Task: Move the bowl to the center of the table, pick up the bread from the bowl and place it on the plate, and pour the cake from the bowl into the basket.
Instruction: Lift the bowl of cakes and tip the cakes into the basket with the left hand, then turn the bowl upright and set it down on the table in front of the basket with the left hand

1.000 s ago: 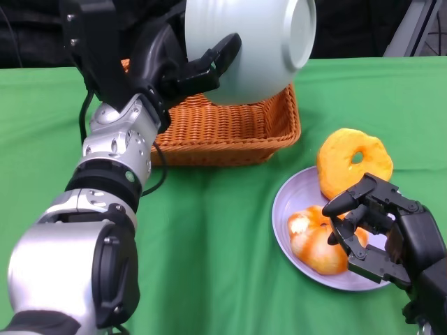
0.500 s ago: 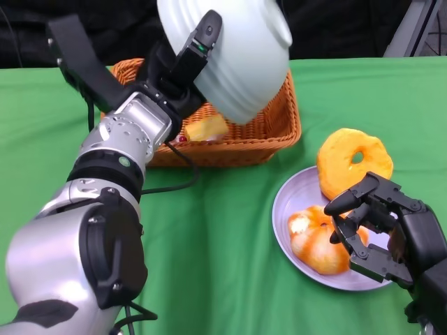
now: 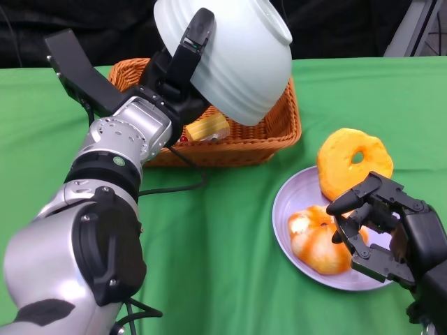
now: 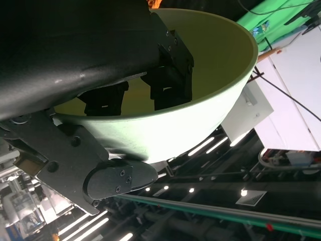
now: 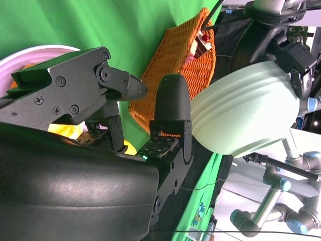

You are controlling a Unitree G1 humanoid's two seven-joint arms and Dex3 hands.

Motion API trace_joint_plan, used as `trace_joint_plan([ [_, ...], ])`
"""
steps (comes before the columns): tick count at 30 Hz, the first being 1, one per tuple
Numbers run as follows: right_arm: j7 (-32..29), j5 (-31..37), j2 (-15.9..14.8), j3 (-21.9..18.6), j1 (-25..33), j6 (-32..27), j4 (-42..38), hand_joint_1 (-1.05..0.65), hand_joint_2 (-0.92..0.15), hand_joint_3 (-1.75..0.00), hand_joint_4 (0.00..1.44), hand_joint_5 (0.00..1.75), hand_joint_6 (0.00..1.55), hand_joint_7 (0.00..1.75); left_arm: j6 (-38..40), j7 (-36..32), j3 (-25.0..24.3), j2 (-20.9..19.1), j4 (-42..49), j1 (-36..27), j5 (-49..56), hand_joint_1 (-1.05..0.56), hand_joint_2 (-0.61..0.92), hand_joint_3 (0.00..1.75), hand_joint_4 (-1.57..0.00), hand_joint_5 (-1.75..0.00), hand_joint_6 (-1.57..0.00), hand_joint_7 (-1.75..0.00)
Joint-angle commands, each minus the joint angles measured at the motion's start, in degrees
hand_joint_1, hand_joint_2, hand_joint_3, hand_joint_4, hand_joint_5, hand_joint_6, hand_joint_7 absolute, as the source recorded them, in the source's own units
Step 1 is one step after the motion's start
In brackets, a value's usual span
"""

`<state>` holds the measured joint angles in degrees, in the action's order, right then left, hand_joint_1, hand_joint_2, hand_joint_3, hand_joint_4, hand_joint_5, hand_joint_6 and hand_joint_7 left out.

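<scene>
Bowl [image 3: 230, 56] tipped further, our left hand [image 3: 174, 73] gripping it | basket [image 3: 262, 136]: cake [image 3: 206, 128] | plate [image 3: 283, 209]: bread [image 3: 318, 241] | right hand [image 3: 380, 227] empty, fingers apart | left wrist view: bowl interior empty

Head view: looks down from above the table [image 3: 223, 237], both forearms in frame.
Right wrist view: close behind the right hand [image 5: 100, 95], turned sideways, facing the basket [image 5: 175, 65].
Left wrist view: pressed against the bowl [image 4: 200, 90], aimed up at ceiling lights.
Shared: bowl in all three; basket in head and right wrist.

The left robot hand [image 3: 176, 77] holds the bowl [image 3: 227, 56] tipped over the basket [image 3: 269, 132].
</scene>
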<state>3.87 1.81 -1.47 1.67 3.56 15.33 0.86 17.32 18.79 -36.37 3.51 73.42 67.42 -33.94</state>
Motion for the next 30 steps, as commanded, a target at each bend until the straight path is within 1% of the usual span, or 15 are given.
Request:
trace_joint_plan([
  [1,-0.2,-0.2,-0.6,-0.6,0.4,0.0,0.3,0.0,-0.74,-0.74,0.69,1.52,0.61,1.39,-1.5,2.5,1.9,-0.6,-1.7,2.4,1.2,-0.25,0.71,0.77,-0.86,-1.75,-0.68,-1.73],
  [3,0.0,-0.3,-0.6,-0.5,0.4,-0.1,0.4,0.0,-0.75,-0.73,0.7,1.52,0.61,1.39,-4.7,4.6,5.0,-0.6,-3.3,2.8,3.7,-0.2,0.63,0.99,-0.85,-1.75,-0.66,-1.72],
  [4,0.0,-0.3,-0.6,-0.5,0.4,0.0,0.3,-0.01,-0.75,-0.73,0.7,1.53,0.61,1.39,-6.6,6.4,6.8,-0.6,-4.1,2.8,5.2,-0.18,0.61,1.04,-0.84,-1.75,-0.65,-1.72],
  [7,0.0,-0.4,-0.5,-0.5,0.4,0.1,0.3,-0.01,-0.75,-0.73,0.69,1.53,0.6,1.4,-9.1,8.6,9.0,-0.7,-4.9,2.5,6.7,-0.15,0.61,1.1,-0.83,-1.75,-0.63,-1.73],
  [8,0.0,-0.3,-0.5,-0.5,0.4,0.1,0.2,-0.01,-0.75,-0.73,0.68,1.54,0.6,1.4,-11.0,11.0,11.7,-1.4,-6.4,2.4,9.1,-0.15,0.61,1.11,-0.83,-1.75,-0.63,-1.73],
  [9,-0.1,-0.2,-0.5,-0.5,0.3,0.3,0.1,-0.01,-0.76,-0.72,0.69,1.54,0.6,1.41,-13.7,13.2,14.9,-2.1,-7.9,2.1,12.0,-0.16,0.6,1.11,-0.82,-1.75,-0.66,-1.69],
  [11,-0.1,-0.2,-0.6,-0.6,0.2,0.5,-0.3,-0.02,-0.76,-0.72,0.69,1.55,0.6,1.42,-19.5,15.6,20.4,-3.4,-10.7,1.1,17.4,-0.18,0.53,1.19,-0.82,-1.75,-0.7,-1.63],
  [12,0.0,-0.2,-0.6,-0.6,0.1,0.7,-0.5,-0.03,-0.75,-0.71,0.69,1.55,0.6,1.43,-23.9,16.0,22.9,-3.9,-12.1,0.2,20.2,-0.19,0.47,1.24,-0.82,-1.75,-0.72,-1.6],
  [15,0.0,0.1,-0.7,-0.5,-0.1,0.7,-0.7,-0.05,-0.75,-0.7,0.69,1.55,0.6,1.44,-33.0,17.6,27.5,-5.2,-15.1,-1.5,24.9,-0.2,0.4,1.3,-0.8,-1.75,-0.72,-1.57],
  [18,0.0,0.1,-0.6,-0.5,0.1,0.2,-0.5,-0.06,-0.74,-0.69,0.69,1.54,0.59,1.44,-43.0,20.1,30.9,-7.0,-16.6,-2.8,28.1,-0.17,0.41,1.3,-0.79,-1.75,-0.69,-1.57],
  [21,0.1,-0.2,-0.4,-0.5,0.2,0.2,-0.3,-0.07,-0.77,-0.65,0.67,1.56,0.59,1.44,-51.6,21.4,34.5,-10.1,-18.4,-4.9,32.0,-0.21,0.55,1.12,-0.81,-1.75,-0.67,-1.57],
  [22,0.2,-0.3,-0.4,-0.6,0.2,0.2,-0.3,-0.06,-0.78,-0.65,0.67,1.57,0.59,1.44,-53.5,21.5,35.2,-10.7,-18.7,-5.4,32.8,-0.2,0.57,1.1,-0.82,-1.75,-0.67,-1.57],
  [24,0.1,0.1,-0.5,-0.5,0.1,0.4,-0.5,-0.07,-0.78,-0.64,0.67,1.57,0.59,1.43,-58.4,21.3,36.7,-13.0,-20.1,-7.6,34.8,-0.16,0.6,1.05,-0.8,-1.75,-0.68,-1.56],
  [27,0.3,-0.1,-0.6,-0.6,0.1,0.4,-0.6,-0.07,-0.78,-0.64,0.67,1.55,0.59,1.43,-63.7,20.4,38.0,-15.3,-20.5,-9.8,36.6,-0.12,0.64,1.0,-0.8,-1.75,-0.68,-1.56],
  [30,0.4,-0.1,-0.6,-0.6,0.0,0.4,-0.7,-0.06,-0.77,-0.64,0.67,1.54,0.59,1.43,-71.2,17.5,38.8,-18.3,-20.2,-12.9,39.6,-0.12,0.65,0.98,-0.82,-1.75,-0.67,-1.55],
])
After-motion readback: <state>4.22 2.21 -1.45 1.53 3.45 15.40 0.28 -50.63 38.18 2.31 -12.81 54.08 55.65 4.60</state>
